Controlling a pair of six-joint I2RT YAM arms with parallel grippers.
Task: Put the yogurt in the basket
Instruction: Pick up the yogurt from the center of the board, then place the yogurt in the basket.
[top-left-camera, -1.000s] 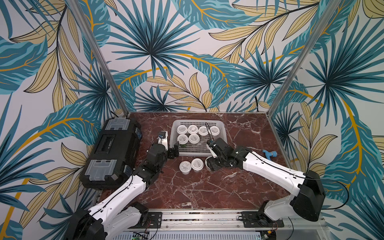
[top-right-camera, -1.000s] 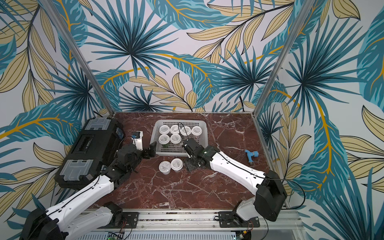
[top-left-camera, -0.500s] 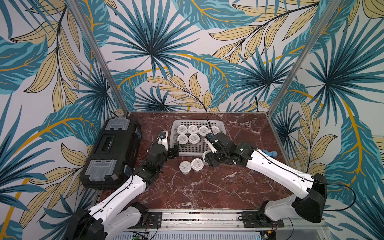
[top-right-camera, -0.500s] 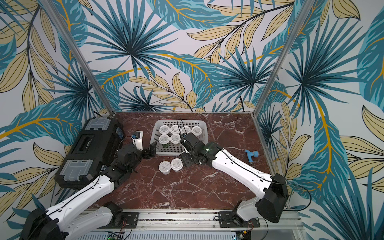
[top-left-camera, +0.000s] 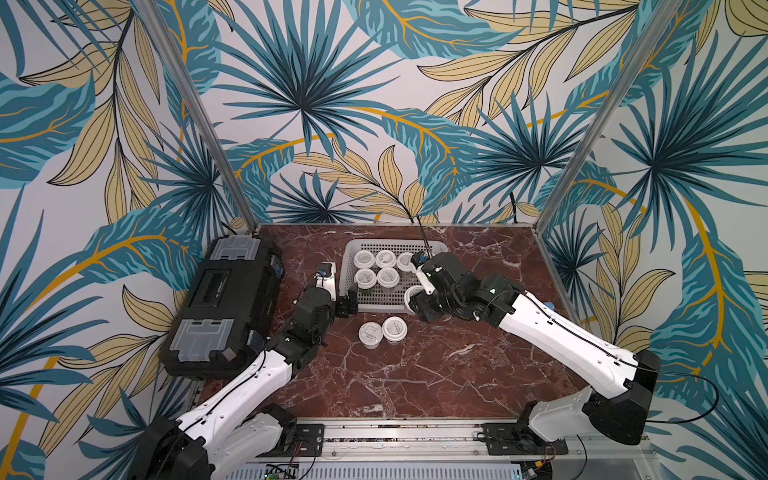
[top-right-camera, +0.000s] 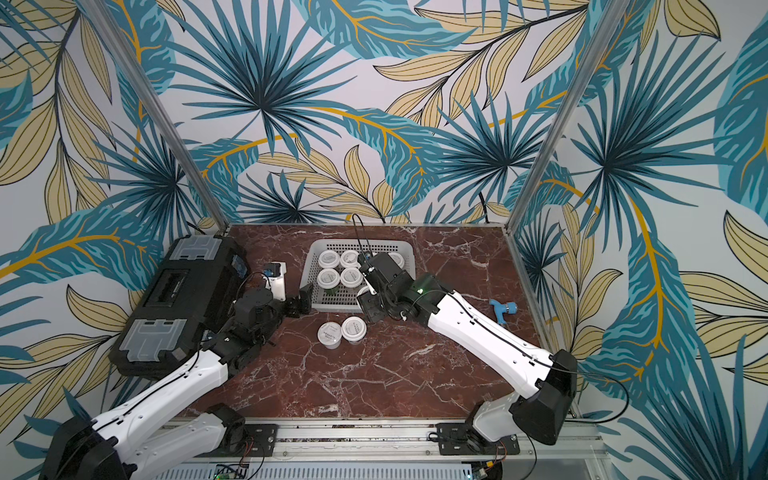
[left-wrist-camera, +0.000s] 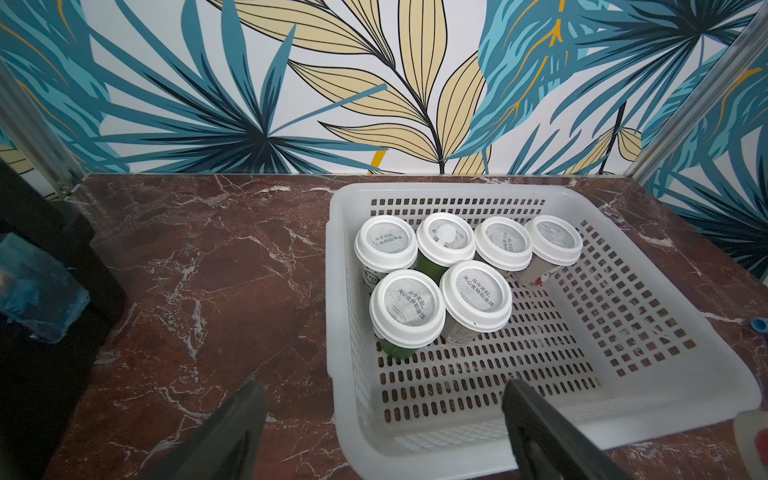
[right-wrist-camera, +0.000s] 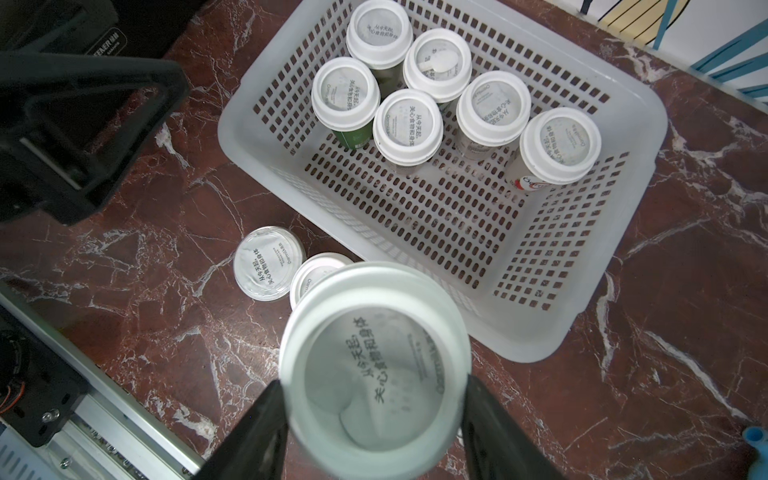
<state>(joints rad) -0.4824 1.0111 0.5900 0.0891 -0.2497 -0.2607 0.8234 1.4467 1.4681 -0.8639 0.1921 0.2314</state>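
The pale basket (top-left-camera: 348, 266) (top-right-camera: 309, 270) stands at the back of the table, with several white-lidded yogurt cups (left-wrist-camera: 407, 307) (right-wrist-camera: 407, 129) upright in its far left part. Two more yogurt cups (top-left-camera: 370, 332) (top-left-camera: 395, 328) (right-wrist-camera: 268, 262) stand on the marble in front of it. My right gripper (right-wrist-camera: 374, 399) (top-left-camera: 417, 301) is shut on another yogurt cup (right-wrist-camera: 374, 370) (top-right-camera: 362, 297), held lid up above the table by the basket's near right rim. My left gripper (left-wrist-camera: 384, 390) (top-left-camera: 347, 303) is open and holds nothing. It hovers by the basket's near left corner.
A big black case (top-left-camera: 232, 307) lies along the table's left side, close to my left arm. A small blue object (top-right-camera: 503, 309) lies near the right wall. Leaf-printed walls and metal posts close the table on three sides.
My right gripper has risen from the table with the yogurt cup and moved toward the basket's near right rim. The left arm has not moved.
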